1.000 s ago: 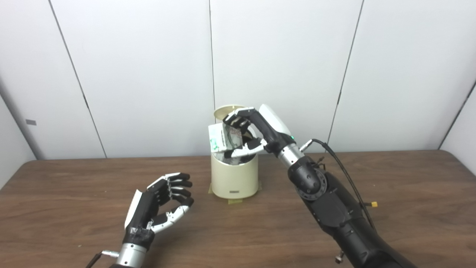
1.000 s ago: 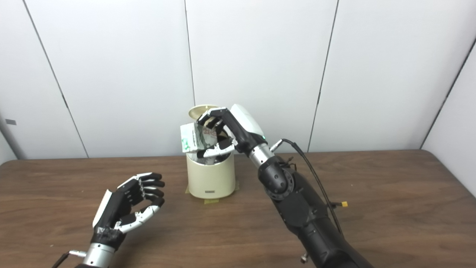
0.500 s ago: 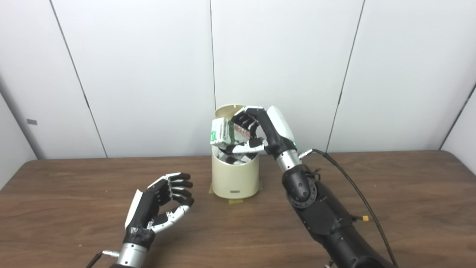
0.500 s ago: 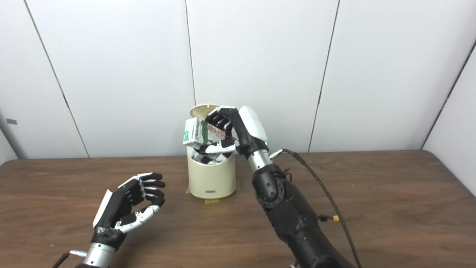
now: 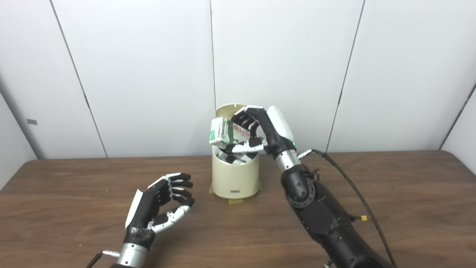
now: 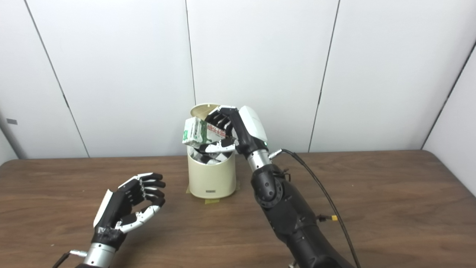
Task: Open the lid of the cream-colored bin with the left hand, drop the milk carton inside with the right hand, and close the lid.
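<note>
The cream-colored bin [image 5: 235, 176] stands at the table's far middle, its round lid [image 5: 226, 111] tipped up behind the opening. My right hand [image 5: 260, 128] is shut on the white and green milk carton [image 5: 223, 131], which lies on its side just above the bin's mouth. Crumpled dark and white items show inside the bin under the carton. My left hand [image 5: 160, 203] hovers over the table to the bin's front left, fingers curled apart and holding nothing.
Tape strips [image 5: 235, 201] stick out from under the bin's base on the brown wooden table [image 5: 409, 193]. A black cable [image 5: 349, 178] with a yellow tip trails from my right arm. White wall panels [image 5: 141, 74] stand close behind the bin.
My right hand has shifted the carton slightly, still lying sideways just above the bin's mouth. My left hand has stayed still.
</note>
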### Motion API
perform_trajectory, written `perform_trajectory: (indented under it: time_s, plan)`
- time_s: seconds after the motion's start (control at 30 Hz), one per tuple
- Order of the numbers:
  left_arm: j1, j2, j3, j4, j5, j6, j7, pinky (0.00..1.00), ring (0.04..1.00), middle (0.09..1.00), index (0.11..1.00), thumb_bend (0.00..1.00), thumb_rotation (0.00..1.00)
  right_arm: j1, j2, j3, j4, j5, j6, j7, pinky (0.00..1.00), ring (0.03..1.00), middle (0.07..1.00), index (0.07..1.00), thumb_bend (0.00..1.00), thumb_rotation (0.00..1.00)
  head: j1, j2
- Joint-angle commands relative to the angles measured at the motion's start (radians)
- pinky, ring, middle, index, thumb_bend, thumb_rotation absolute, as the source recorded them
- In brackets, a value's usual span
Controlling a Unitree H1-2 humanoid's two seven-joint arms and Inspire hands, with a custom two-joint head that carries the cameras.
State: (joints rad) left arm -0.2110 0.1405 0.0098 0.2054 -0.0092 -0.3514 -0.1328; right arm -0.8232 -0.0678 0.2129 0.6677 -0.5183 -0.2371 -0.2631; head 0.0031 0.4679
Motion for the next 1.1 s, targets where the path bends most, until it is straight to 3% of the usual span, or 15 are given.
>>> perform_trajectory:
  time_s: [0.0, 0.07, 0.17, 0.63, 1.07]
  plan:
    - [0.033, 0.004, -0.003, 0.019, -0.003, -0.01, -0.001, 0.51, 0.573, 0.654, 0.684, 0.5, 0.0, -0.051, -0.029, 0.009, -0.046, -0.002, 0.048, 0.058, 0.48, 0.578, 0.594, 0.595, 0.67, 0.02, 0.001, 0.001]
    - [0.034, 0.003, -0.003, 0.017, -0.004, -0.006, 0.0, 0.5, 0.572, 0.654, 0.684, 0.5, 0.0, -0.046, -0.036, 0.023, -0.069, -0.009, 0.09, 0.096, 0.56, 0.67, 0.702, 0.689, 0.83, 0.07, 0.001, 0.001]
    - [0.034, 0.003, -0.004, 0.015, -0.004, -0.005, -0.001, 0.5, 0.572, 0.653, 0.685, 0.5, 0.0, -0.041, -0.042, 0.032, -0.088, -0.008, 0.117, 0.125, 0.59, 0.722, 0.771, 0.734, 0.89, 0.11, 0.001, 0.001]
    - [0.035, 0.005, -0.005, 0.01, 0.002, 0.0, 0.002, 0.51, 0.571, 0.648, 0.684, 0.5, 0.0, -0.031, -0.051, 0.047, -0.118, -0.001, 0.128, 0.175, 0.59, 0.722, 0.794, 0.741, 0.89, 0.11, 0.003, 0.012]
    - [0.032, 0.004, -0.005, 0.018, -0.004, -0.001, -0.002, 0.5, 0.574, 0.651, 0.685, 0.51, 0.0, -0.021, -0.063, 0.042, -0.16, -0.013, 0.114, 0.168, 0.59, 0.698, 0.76, 0.722, 0.87, 0.11, -0.001, 0.01]
